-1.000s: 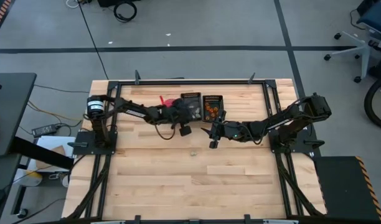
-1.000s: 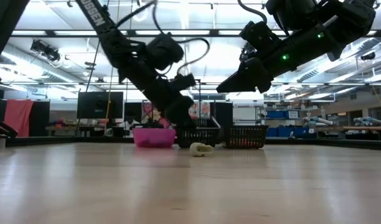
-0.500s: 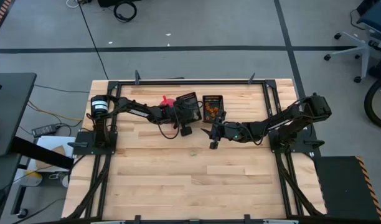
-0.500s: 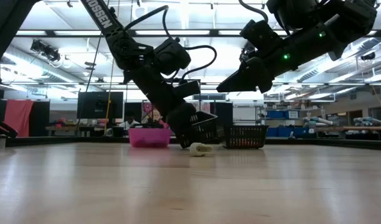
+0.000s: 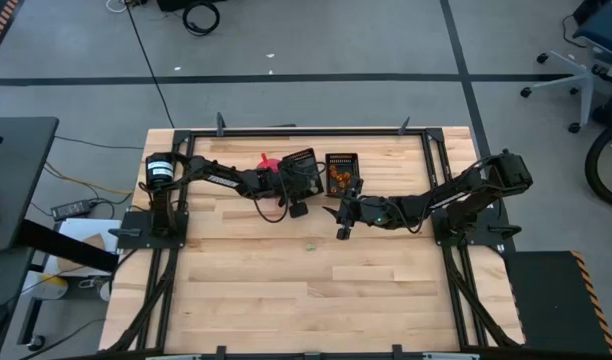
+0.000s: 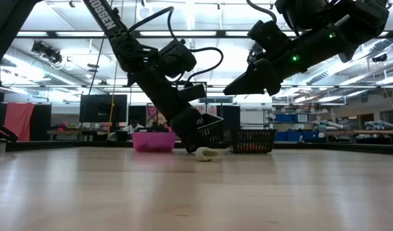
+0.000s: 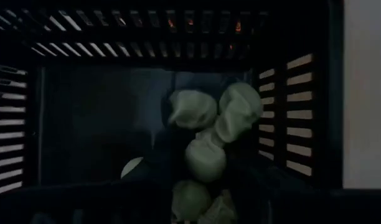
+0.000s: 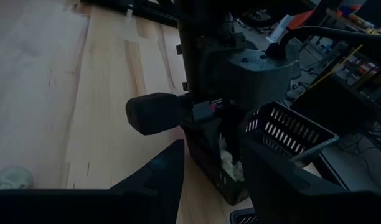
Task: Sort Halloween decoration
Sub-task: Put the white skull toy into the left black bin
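My left gripper (image 6: 195, 136) slants down into the left black tray (image 5: 308, 168), open above a heap of pale greenish-white pieces (image 7: 206, 118) on the tray's floor. The tray stands tipped beside the pink bowl (image 5: 270, 163). The right black tray (image 5: 341, 172) holds bright orange pieces. One pale piece (image 5: 309, 243) lies alone on the wood nearer the front. My right gripper (image 5: 330, 211) hangs open in the air in front of the trays, with nothing between its fingers (image 8: 159, 177). My left gripper reaches from the table's left, slanting down, over the tray's bowl-side wall (image 6: 199, 127) into the tray. The tray sits tilted, this side lower than the other. The gripper itself hides which part of it bears on the wall. Its fingers hold no piece.
A black metal frame (image 5: 306, 131) runs round the wooden table. The wide near half of the tabletop (image 5: 306, 300) carries only the loose pale piece (image 6: 207, 153). The left arm's wrist housing (image 8: 265, 62) stands close before my right gripper.
My left gripper has dipped a little at the left black tray. That tray, level a second ago, has tipped and turned a little. My right gripper has kept still.
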Robot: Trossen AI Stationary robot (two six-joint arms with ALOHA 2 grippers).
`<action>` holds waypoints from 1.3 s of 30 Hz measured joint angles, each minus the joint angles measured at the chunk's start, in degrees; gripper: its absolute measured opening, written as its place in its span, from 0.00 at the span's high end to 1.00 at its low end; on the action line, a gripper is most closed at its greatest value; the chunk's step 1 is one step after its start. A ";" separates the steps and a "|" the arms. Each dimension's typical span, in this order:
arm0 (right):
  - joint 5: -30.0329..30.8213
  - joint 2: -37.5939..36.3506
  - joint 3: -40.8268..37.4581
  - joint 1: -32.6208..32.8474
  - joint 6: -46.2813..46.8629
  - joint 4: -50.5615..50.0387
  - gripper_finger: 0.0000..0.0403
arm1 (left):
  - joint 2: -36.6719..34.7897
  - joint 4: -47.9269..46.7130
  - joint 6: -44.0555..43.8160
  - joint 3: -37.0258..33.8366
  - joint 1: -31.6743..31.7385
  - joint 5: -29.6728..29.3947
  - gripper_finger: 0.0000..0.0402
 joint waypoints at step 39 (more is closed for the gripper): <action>14.95 0.00 -0.02 1.07 -0.45 -5.99 0.60 | -7.70 0.82 8.13 -5.42 -12.01 22.01 0.68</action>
